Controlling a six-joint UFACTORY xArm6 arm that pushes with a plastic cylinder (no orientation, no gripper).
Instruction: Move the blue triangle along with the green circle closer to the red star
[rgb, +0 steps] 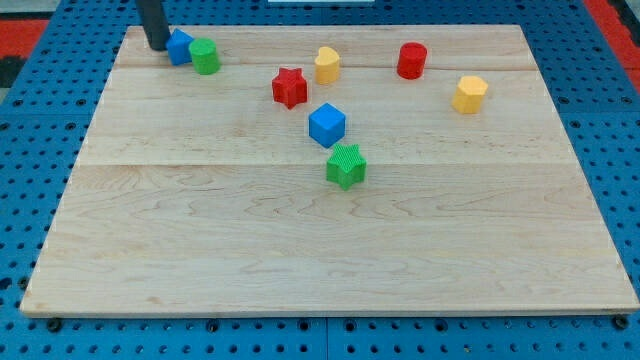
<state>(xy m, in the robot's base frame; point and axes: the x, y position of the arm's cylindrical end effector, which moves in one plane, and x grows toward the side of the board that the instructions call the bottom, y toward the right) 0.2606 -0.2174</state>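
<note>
On the surface (200, 260), the red star (290, 87) is the landmark: green circle (205, 56), blue triangle (179, 46) and my tip (157, 45) line up leftward from it, each touching the next. The end effector is a bare rod holding nothing; pushing rightward should drive both blocks starward.

single high oblique view, whole board (300, 250)

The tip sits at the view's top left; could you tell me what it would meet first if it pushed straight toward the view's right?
My tip would meet the blue triangle first, apparently touching it already, with the green circle right behind.
</note>
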